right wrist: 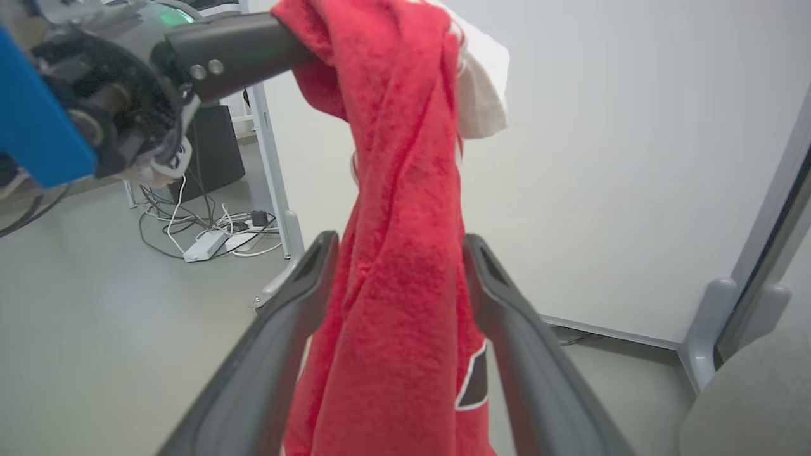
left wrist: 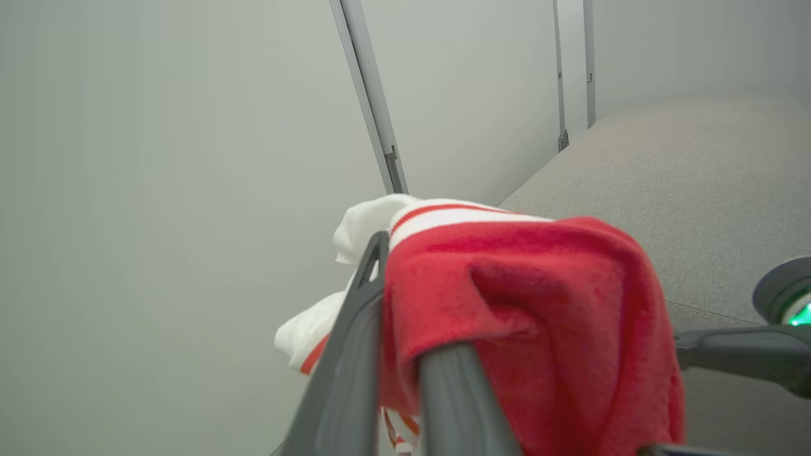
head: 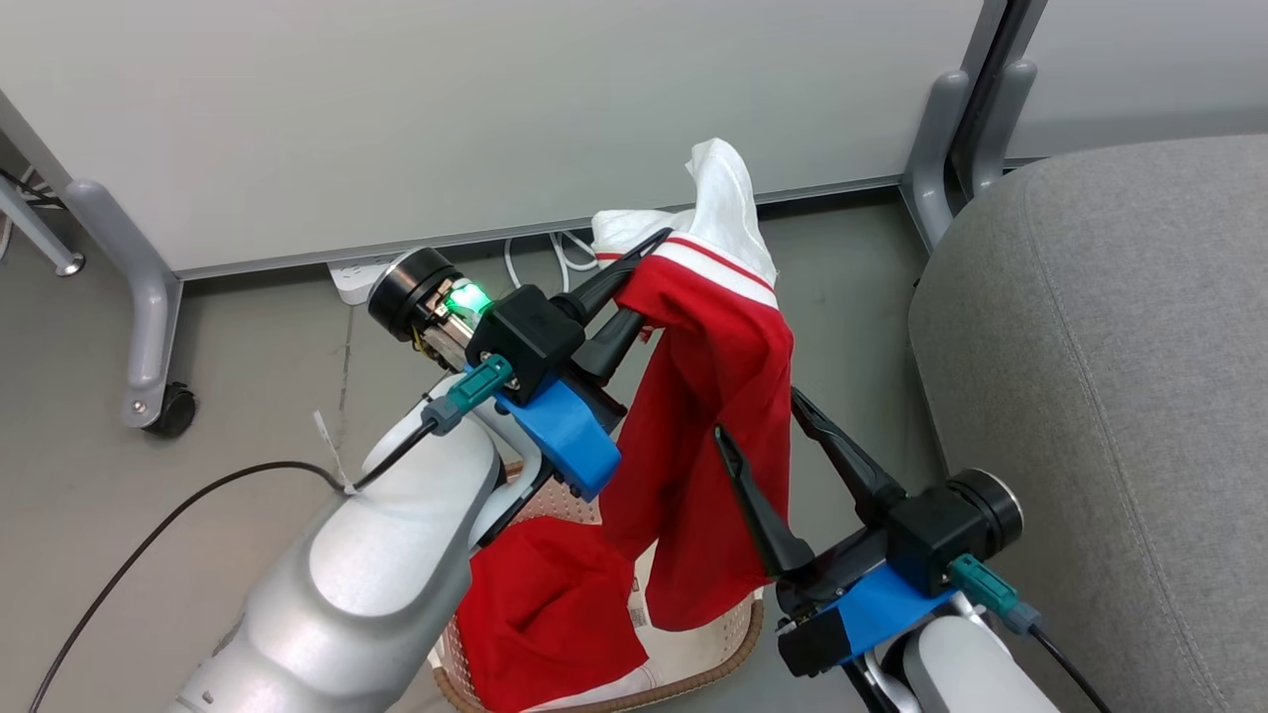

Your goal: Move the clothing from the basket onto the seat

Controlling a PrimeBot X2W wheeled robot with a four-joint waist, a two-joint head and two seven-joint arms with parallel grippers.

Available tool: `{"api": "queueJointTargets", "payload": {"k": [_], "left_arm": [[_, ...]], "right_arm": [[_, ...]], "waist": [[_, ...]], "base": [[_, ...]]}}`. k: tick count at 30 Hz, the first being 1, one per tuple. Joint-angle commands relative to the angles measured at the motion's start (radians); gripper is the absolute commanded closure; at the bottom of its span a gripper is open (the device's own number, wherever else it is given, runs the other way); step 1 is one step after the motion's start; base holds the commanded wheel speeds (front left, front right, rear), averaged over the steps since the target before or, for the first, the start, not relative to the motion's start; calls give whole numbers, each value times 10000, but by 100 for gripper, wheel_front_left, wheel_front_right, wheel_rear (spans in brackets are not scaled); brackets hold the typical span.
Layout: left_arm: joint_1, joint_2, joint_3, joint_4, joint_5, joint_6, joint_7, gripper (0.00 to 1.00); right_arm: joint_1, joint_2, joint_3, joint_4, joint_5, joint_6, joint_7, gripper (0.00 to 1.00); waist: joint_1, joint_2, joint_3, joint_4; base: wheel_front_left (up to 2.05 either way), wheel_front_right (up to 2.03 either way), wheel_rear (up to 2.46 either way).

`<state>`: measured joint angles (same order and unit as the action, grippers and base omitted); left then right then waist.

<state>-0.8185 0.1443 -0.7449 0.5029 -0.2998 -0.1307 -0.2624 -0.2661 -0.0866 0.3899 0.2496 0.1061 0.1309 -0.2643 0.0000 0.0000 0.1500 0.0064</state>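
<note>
Left arm (head: 386,564) raised, jaws pinching clothing (head: 715,381)

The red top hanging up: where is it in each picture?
Head view: the red top hangs in the centre from the left gripper, above the basket.
Left wrist view: lower middle, draped over the fingers.
Right wrist view: centre, top to bottom between the right gripper's open fingers.
Shared landmark: the grey sofa, at the right of every view.
</note>
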Motion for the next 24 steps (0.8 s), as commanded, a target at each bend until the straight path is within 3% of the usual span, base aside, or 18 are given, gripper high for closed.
{"api": "queueJointTargets", "payload": {"k": [1, 15, 16, 24], "left_arm": [[-31, 3, 46, -2, 3, 6, -38, 100], [-133, -149, -124, 32, -59, 5, -38, 100], [-158, -156, -141, 36, -56, 5, -38, 100], [-120, -149, -169, 60, -81, 5, -38, 100]], "right_arm": [[-214, -59, 91, 64, 71, -3, -3, 0], [-1688, 211, 648, 1686, 81, -3, -3, 0], [-1814, 249, 622, 1851, 136, -3, -3, 100], [-1952, 326, 574, 2054, 84, -3, -3, 100]], "waist": [[0, 0, 9, 12], [0, 0, 75, 106], [0, 0, 87, 121], [0, 0, 79, 127]], "base": [[0, 0, 0], [0, 0, 0], [0, 0, 0], [0, 0, 0]]}}
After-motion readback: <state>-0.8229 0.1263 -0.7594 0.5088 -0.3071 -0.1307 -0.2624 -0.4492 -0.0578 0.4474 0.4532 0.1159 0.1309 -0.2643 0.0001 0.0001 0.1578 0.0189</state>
